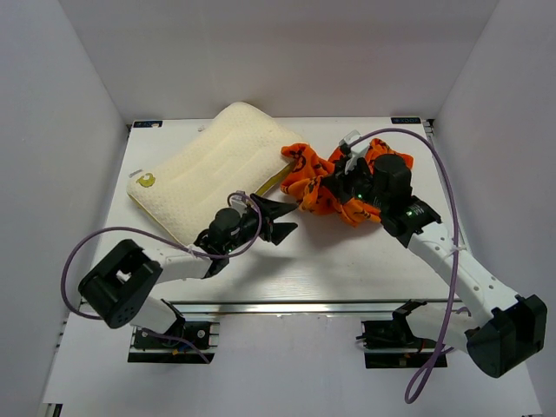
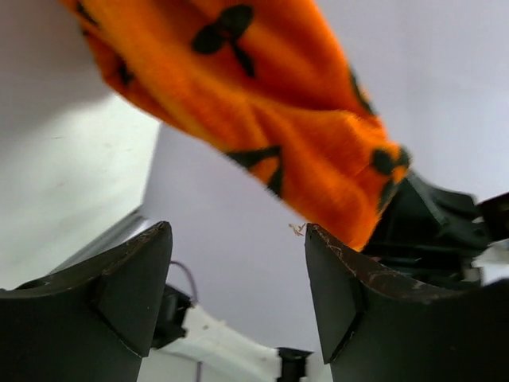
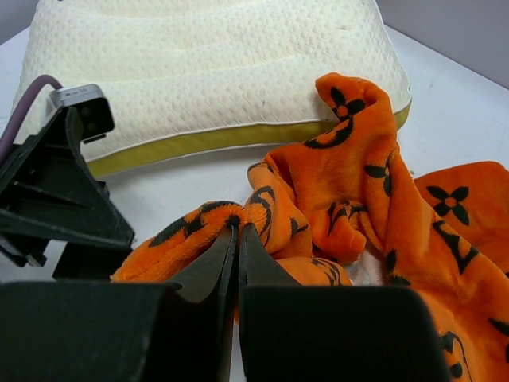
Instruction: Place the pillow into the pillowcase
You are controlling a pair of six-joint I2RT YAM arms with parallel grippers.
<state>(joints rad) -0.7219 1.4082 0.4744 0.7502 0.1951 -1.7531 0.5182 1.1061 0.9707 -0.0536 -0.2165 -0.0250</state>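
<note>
Pillow (image 1: 213,169): cream-white, dimpled quilt texture, yellow side band, small yellow mark.
Pillowcase (image 1: 326,187): bright orange, black flower and circle motifs all over.
Worktop (image 1: 347,252): white.
Left claw (image 1: 291,219), right claw (image 3: 237,231): black.
Cable (image 1: 447,200): purple.

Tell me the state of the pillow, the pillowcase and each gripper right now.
pillow: lying flat on the table, uncovered.
pillowcase: bunched and partly lifted off the table beside the pillow, nothing inside it.
left gripper: open, empty, pointed at the pillowcase.
right gripper: shut on a fold of the pillowcase.
</note>
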